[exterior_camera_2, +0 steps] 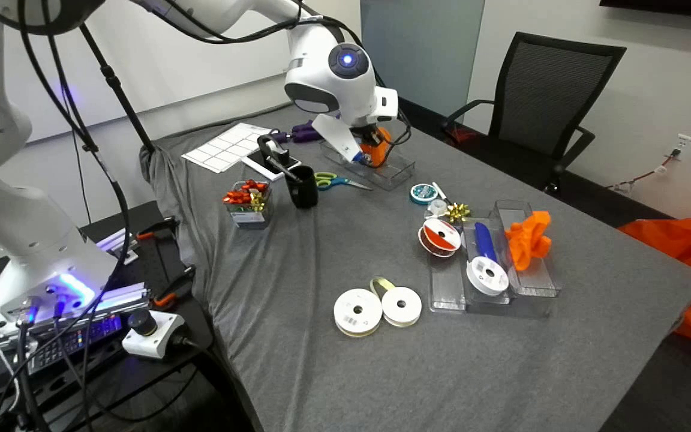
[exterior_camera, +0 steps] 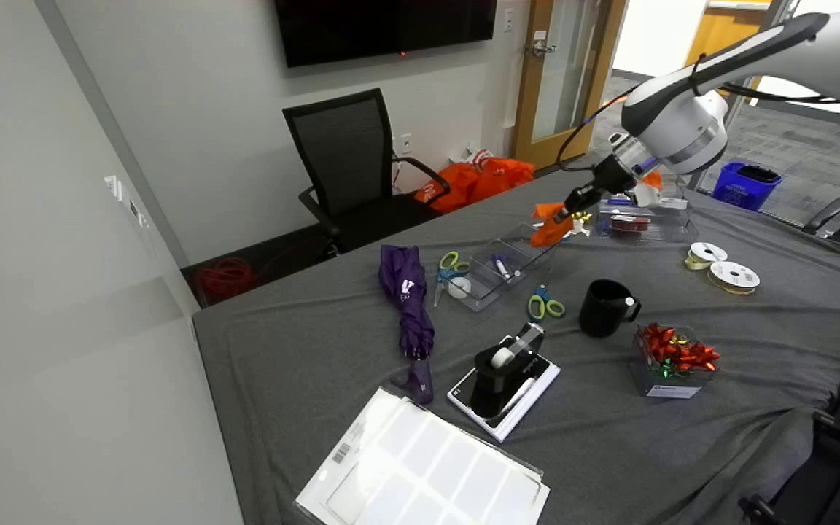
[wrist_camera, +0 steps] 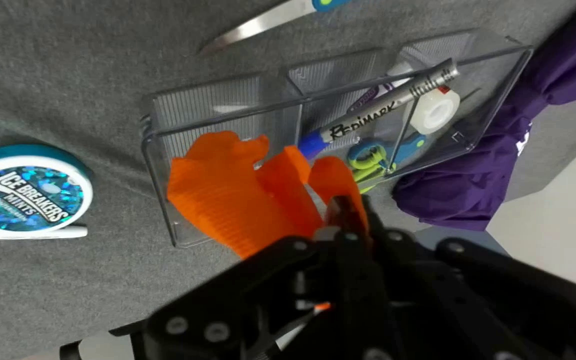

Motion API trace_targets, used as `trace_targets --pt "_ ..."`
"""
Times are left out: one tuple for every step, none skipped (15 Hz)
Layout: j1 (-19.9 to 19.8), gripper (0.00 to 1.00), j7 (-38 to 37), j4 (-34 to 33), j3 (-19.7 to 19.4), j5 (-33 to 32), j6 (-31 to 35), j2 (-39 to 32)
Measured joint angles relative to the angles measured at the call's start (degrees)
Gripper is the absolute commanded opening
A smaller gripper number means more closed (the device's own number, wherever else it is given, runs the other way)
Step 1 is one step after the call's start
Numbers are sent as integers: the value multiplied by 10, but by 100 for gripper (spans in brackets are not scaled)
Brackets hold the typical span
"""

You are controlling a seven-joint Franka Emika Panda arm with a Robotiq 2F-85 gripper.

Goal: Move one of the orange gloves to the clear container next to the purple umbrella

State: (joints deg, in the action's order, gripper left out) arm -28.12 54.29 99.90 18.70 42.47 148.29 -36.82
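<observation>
My gripper (exterior_camera: 564,211) is shut on an orange glove (exterior_camera: 553,227), which hangs loosely from the fingertips. In the wrist view the glove (wrist_camera: 233,195) hangs from the jaws (wrist_camera: 350,205) over the end compartment of the clear container (wrist_camera: 208,100). I cannot tell whether it touches the container. This container (exterior_camera_2: 394,177) lies beside the folded purple umbrella (exterior_camera: 409,299), which also shows in the wrist view (wrist_camera: 473,170). It holds a marker (wrist_camera: 368,117) and a tape roll (wrist_camera: 435,111). Another orange glove (exterior_camera_2: 526,240) lies in a second clear container (exterior_camera_2: 522,306).
Green-blue scissors (exterior_camera: 545,305), a black mug (exterior_camera: 604,310) and a tape dispenser (exterior_camera: 496,372) stand near the container. A bow box (exterior_camera: 671,368) and ribbon spools (exterior_camera_2: 357,312) are on the table. A mint tin (wrist_camera: 28,192) lies beyond the container's end.
</observation>
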Motion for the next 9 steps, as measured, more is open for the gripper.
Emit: trace_targets --pt "10 0 -6 -3 -4 14 1 -1" --pt "20 0 -12 -6 -8 28 4 -2" --pt "30 0 -18 -10 -12 43 7 -4" --pt "39 0 -25 -17 -15 58 13 -8" --pt "48 0 -32 -24 -18 71 22 -13" --pt "58 0 -39 -33 -23 82 33 -19" --pt "68 0 -48 -41 -29 88 46 -25" --pt "79 0 -60 -49 -36 90 58 -32" --pt "89 0 -73 -57 -43 90 72 -40"
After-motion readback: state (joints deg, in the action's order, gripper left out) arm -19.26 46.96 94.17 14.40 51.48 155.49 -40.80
